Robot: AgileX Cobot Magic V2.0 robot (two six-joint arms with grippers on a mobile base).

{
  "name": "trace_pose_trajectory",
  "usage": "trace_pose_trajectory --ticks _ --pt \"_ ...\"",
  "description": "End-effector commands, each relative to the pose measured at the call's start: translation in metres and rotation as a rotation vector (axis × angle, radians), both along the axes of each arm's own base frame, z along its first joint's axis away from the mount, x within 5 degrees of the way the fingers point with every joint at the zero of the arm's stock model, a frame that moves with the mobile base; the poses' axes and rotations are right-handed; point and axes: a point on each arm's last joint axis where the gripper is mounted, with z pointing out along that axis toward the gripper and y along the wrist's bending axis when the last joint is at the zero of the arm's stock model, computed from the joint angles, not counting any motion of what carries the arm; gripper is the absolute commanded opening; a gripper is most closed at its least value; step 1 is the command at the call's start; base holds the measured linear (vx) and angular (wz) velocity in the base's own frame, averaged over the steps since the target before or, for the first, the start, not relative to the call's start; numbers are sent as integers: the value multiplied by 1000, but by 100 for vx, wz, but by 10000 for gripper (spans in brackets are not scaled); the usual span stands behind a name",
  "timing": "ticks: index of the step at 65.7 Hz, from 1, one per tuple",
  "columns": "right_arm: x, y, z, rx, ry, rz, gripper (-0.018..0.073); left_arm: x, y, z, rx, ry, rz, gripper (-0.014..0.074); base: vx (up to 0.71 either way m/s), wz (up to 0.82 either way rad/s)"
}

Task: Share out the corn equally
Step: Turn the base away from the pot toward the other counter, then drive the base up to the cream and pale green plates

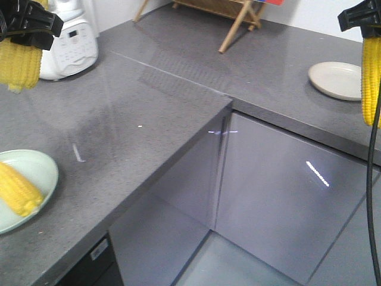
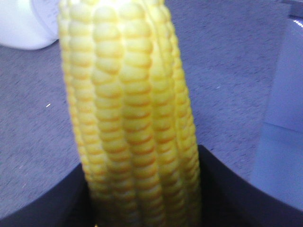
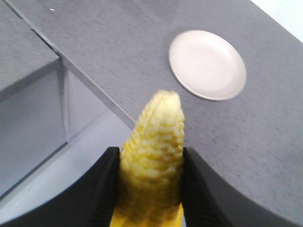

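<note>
My left gripper (image 1: 24, 40) hangs high over the left counter, shut on a corn cob (image 1: 18, 65) that points down. Seen from the left wrist, that corn (image 2: 132, 113) fills the frame between the black fingers (image 2: 222, 189). Below it, a pale green plate (image 1: 43, 170) holds another corn cob (image 1: 16, 189) at the left edge. My right gripper (image 1: 370, 30) is shut on a third corn cob (image 1: 371, 77), hanging beside a bare beige plate (image 1: 334, 79). From the right wrist, the cob (image 3: 156, 142) sits clamped between both pads, with that plate (image 3: 207, 65) ahead and to the right.
A white kitchen appliance (image 1: 68, 42) stands at the back left. A wooden stand (image 1: 238, 18) rests at the back of the counter. The grey counter (image 1: 178, 89) forms an L with a drop to cabinet fronts (image 1: 268, 196). A black cable (image 1: 374, 179) hangs at the right.
</note>
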Motion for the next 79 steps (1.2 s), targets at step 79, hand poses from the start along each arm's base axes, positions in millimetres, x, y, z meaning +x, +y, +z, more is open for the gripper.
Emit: trace_pose_trajectory --ticks 79 --pt "-13 -5 25 -14 -129 -4 223 -12 2 23 -31 -108 2 220 0 -39"
